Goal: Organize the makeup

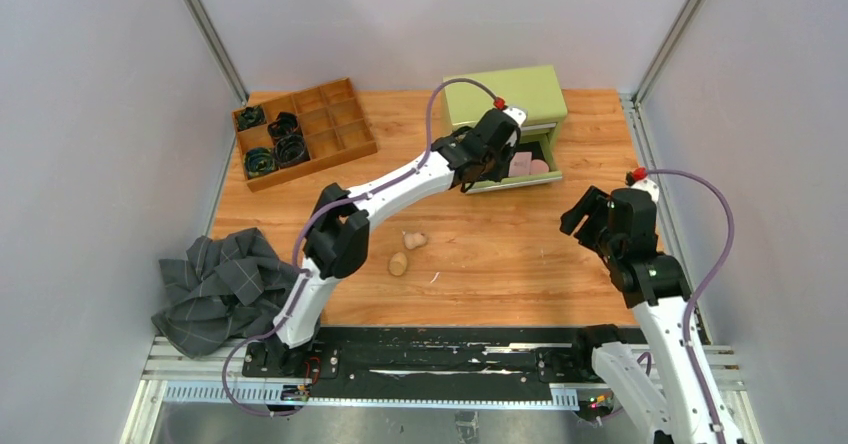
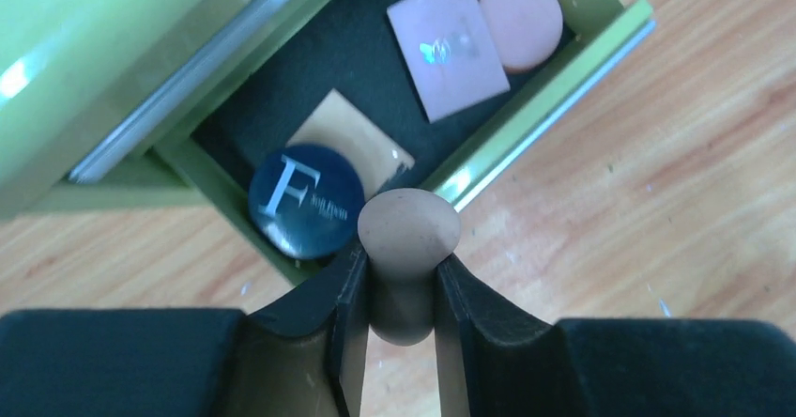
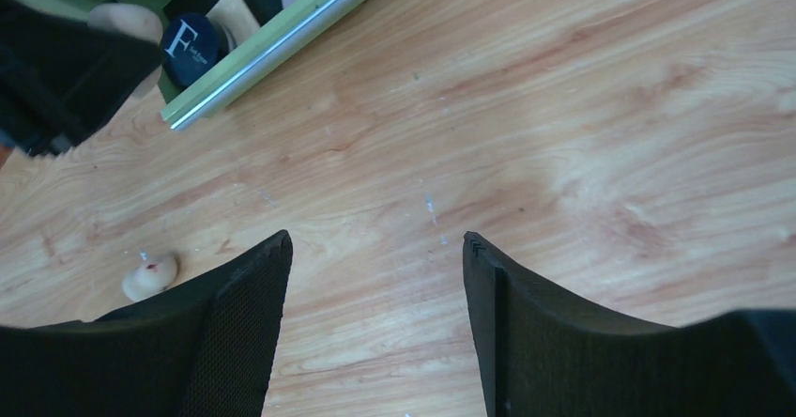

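where the left gripper [image 2: 399,259] closes, we list item one: a beige egg-shaped sponge [image 2: 408,224], clamped between the two black fingers [image 2: 347,285]. its long axis runs along the fingers. the rounded end points away from the wrist and stands out past the fingertips, while the other end sits down in the slot between them.

position: in the left wrist view the sponge sits over the front rim of the green drawer [image 2: 535,116], just beside the dark round compact [image 2: 307,201] marked "f". whether it touches the rim we cannot tell.

drawer contents, left wrist view only:
- the compact, overlapping a tan square pad [image 2: 352,145]
- a pale pink card [image 2: 449,55]
- a pink round puff [image 2: 521,23], against the card

the top view shows the drawer pulled out of the green cabinet [image 1: 505,94], but the arm covers the held sponge there.

on the table [image 1: 500,254], top view:
- a loose sponge [image 1: 414,240] and its neighbour sponge [image 1: 398,263], near each other and well apart from the drawer
- a wooden tray [image 1: 330,129] with black coiled bands [image 1: 270,144], far left
- a grey cloth [image 1: 220,289], near left

right gripper [image 3: 375,248]: fingers well apart, nothing between them, over bare wood. its view shows one table sponge with a small red mark, though we cannot tell which.
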Controlling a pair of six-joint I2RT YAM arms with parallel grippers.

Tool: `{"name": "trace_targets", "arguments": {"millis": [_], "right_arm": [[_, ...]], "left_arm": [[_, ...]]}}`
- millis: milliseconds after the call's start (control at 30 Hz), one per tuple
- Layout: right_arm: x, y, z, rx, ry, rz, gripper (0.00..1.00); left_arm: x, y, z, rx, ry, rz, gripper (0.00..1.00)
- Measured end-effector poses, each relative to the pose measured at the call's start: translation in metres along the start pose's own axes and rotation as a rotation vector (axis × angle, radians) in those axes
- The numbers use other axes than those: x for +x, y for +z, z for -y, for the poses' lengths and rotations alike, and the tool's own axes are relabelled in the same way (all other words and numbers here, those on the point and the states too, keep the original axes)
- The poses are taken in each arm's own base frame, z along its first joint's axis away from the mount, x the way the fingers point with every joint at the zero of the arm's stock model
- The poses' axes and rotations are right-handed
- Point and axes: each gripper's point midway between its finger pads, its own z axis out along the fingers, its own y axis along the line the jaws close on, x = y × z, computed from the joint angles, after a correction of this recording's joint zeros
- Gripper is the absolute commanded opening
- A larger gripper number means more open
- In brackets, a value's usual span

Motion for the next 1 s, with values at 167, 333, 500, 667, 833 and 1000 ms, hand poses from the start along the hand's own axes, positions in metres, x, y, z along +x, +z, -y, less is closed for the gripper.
{"name": "trace_targets", "arguments": {"millis": [167, 333, 500, 667, 833, 1000], "right_arm": [[0.002, -0.02, 0.017, 0.046, -0.011, 0.034, 0.66], [0.011, -0.029, 0.027, 0.077, -0.018, 0.018, 0.66], [0.024, -0.035, 0.036, 0.105, -0.029, -0.028, 0.66], [0.027, -0.036, 0.038, 0.114, -0.032, -0.043, 0.66], [0.029, -0.031, 0.035, 0.109, -0.034, -0.064, 0.65], [0.032, -0.019, 0.01, -0.007, -0.05, -0.112, 0.61]], "left_arm": [[-0.009, 0.035, 0.003, -0.029, 0.042, 0.016, 0.39], [-0.007, 0.06, 0.002, -0.066, 0.077, 0.023, 0.82], [-0.001, 0.069, -0.004, -0.101, 0.098, 0.015, 0.9], [-0.001, 0.059, -0.005, -0.101, 0.103, 0.009, 0.9], [0.007, 0.001, -0.006, -0.058, 0.065, -0.028, 0.9], [0.015, -0.091, -0.023, -0.039, 0.011, 0.006, 0.9]]}}
